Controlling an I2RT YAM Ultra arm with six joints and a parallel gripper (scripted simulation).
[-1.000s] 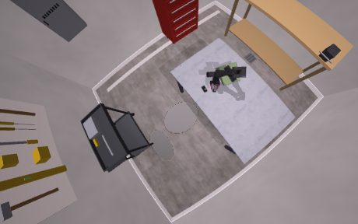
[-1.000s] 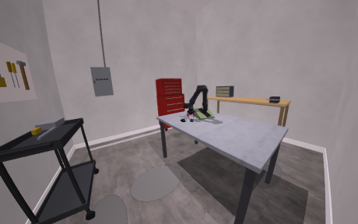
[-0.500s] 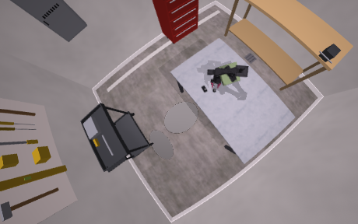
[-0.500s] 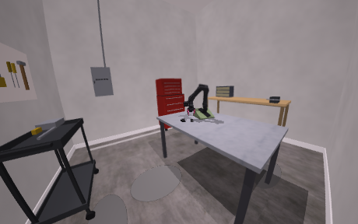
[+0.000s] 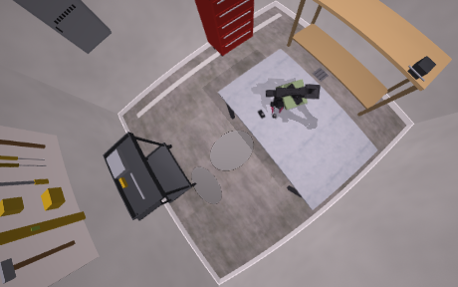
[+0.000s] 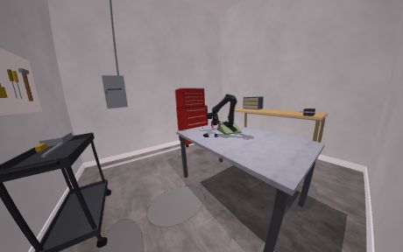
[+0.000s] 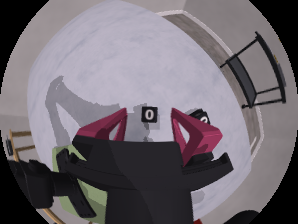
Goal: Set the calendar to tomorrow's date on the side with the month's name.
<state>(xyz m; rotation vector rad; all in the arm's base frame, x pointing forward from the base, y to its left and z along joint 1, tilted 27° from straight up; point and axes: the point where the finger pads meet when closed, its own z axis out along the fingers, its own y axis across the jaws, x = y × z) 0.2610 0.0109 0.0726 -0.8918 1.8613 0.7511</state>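
One parted crimson-fingered gripper (image 5: 277, 111) (image 6: 215, 127) (image 7: 149, 111), empty; one black cube with white "0" (image 7: 149, 114), between fingertips in view. Risk: off-centre descent could tip it.

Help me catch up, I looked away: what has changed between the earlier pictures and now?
The tool has risen from the cube showing 0 and holds nothing. Whether it just let go, I can't tell. The other cube and the table visibly stayed put.
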